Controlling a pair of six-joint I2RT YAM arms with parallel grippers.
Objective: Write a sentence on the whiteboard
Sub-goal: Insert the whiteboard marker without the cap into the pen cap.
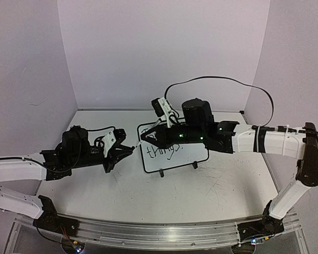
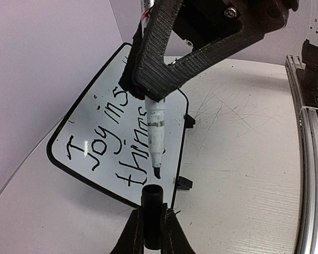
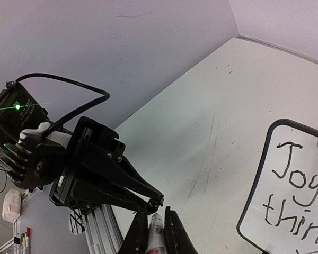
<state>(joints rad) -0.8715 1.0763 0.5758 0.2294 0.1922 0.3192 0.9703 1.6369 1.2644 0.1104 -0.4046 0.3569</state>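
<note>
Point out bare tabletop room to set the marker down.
Bare: the table between the whiteboard and the near rail. Crowded: the board's left edge, where the left gripper with cap and right gripper with marker meet.

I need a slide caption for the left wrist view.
Left claw holds the cap toward the uncapped marker; lettered whiteboard behind.

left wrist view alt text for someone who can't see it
The right end effector points a white marker tip-down at a black cap gripped in the left end effector. Behind them the whiteboard shows handwritten black lettering.
</note>
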